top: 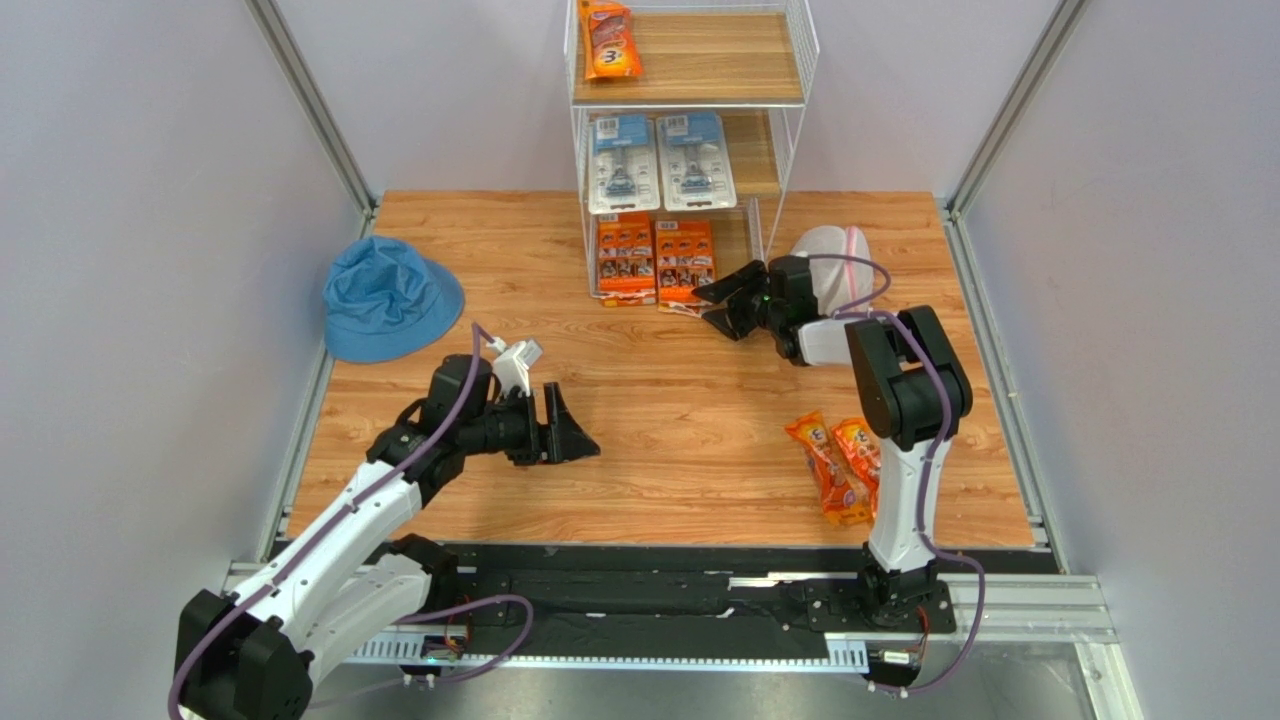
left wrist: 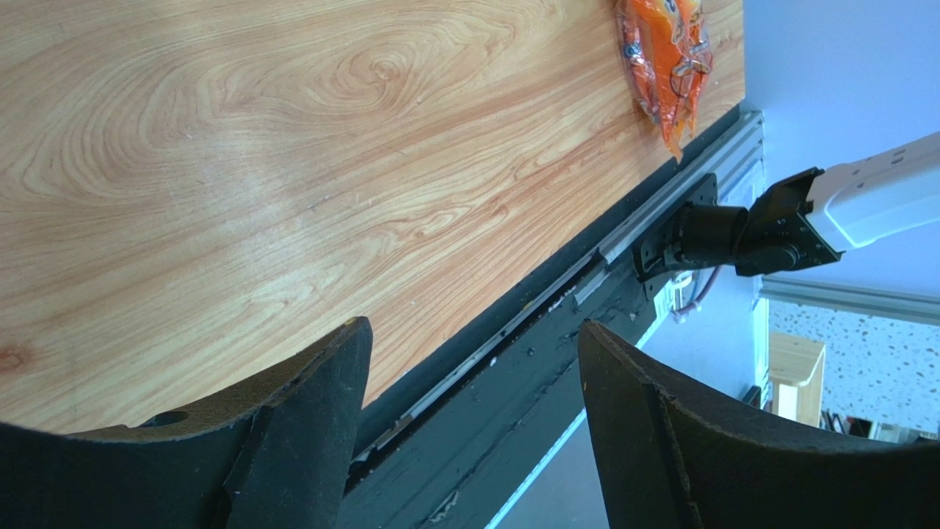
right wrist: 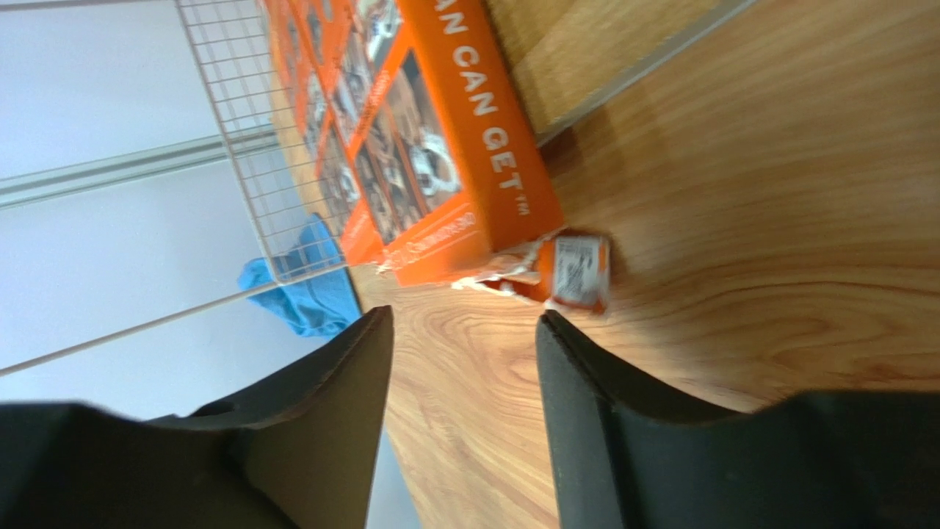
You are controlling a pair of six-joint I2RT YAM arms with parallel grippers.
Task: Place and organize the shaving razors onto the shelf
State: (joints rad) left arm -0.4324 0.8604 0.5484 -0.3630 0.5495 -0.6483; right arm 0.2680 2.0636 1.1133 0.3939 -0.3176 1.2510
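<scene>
This is a robotics lab cell, dressed up as a little shop corner. A wood-grain desk (top: 661,435) is boxed in by plain pale panels (top: 150,225) held in aluminium posts (top: 311,98). The white wire shelf (top: 721,60) stands at the desk's far side, stocked like a store display with packaged razors (top: 696,162). Opposite the shelf, a left arm (top: 346,540) and a right arm (top: 902,450) are bolted to a black base rail (top: 661,578), purple cables (top: 984,608) looping off them. Beyond that rail, a speckled floor (left wrist: 850,353) shows.
</scene>
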